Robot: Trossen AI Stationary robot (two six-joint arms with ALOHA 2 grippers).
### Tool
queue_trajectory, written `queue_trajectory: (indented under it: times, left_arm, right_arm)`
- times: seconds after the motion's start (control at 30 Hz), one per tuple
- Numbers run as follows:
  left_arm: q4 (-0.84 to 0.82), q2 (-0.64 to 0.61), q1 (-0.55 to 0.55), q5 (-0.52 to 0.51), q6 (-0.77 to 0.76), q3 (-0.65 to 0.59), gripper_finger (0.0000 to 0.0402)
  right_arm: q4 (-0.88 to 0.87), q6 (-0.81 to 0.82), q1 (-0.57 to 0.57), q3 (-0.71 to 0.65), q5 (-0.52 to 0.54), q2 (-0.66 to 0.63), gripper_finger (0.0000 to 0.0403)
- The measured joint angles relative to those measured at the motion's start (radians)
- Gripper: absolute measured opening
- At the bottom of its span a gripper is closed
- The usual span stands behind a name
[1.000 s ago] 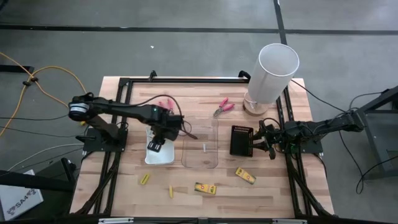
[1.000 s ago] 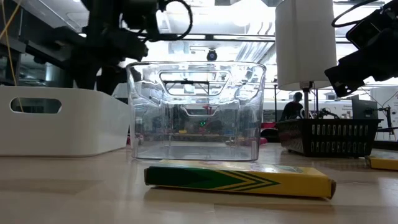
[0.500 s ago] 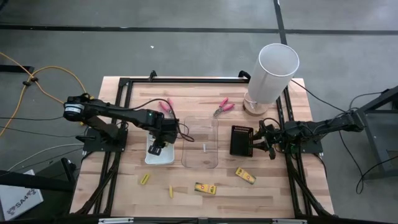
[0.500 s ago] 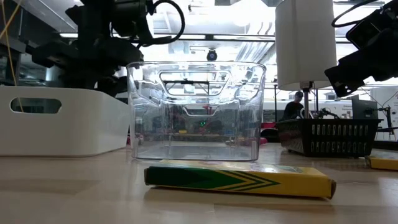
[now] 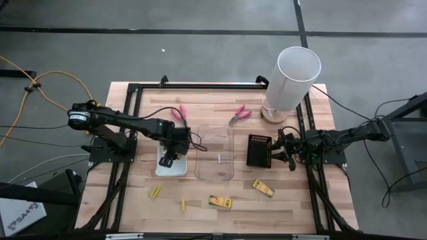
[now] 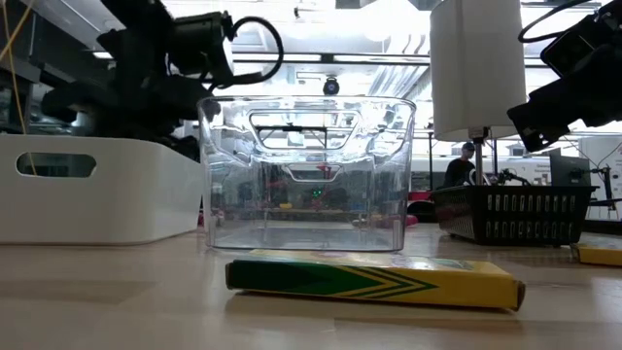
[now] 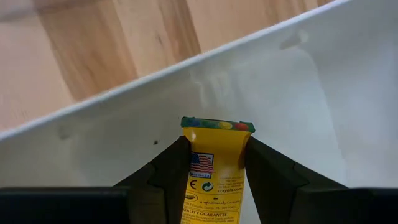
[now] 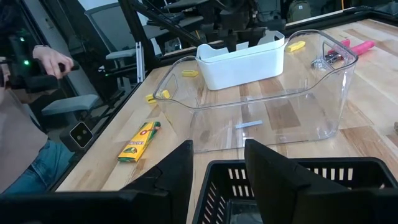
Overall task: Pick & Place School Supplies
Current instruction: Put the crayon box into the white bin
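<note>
white tray inside rim | left pincer clamps yellow box | right pincer apart

Yellow box between jaws, over white tray

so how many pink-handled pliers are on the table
2. One pair of pink-handled pliers lies by the left arm, behind the white tray; the other pair lies behind the clear bin, near the white cylinder. None looks hidden.

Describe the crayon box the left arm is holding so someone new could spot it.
Find the white tray left of the clear bin. Above it, the left gripper holds a yellow crayon box between its fingers. The other yellow items lie loose on the table.
</note>
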Motion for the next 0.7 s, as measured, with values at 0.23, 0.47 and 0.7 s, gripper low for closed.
queue_trajectory:
  times: [0.23,0.47,0.7]
  left_arm:
    - [0.007,0.000,0.025,0.008,-0.001,-0.003,0.0141]
    - [0.005,0.000,0.040,0.033,0.000,-0.003,0.0174]
    - [0.004,0.000,0.041,0.037,0.004,-0.003,0.0210]
  right_arm:
    - [0.000,0.000,0.000,0.000,0.000,0.000,0.0137]
    - [0.000,0.000,0.000,0.000,0.000,0.000,0.0136]
    - [0.000,0.000,0.000,0.000,0.000,0.000,0.0137]
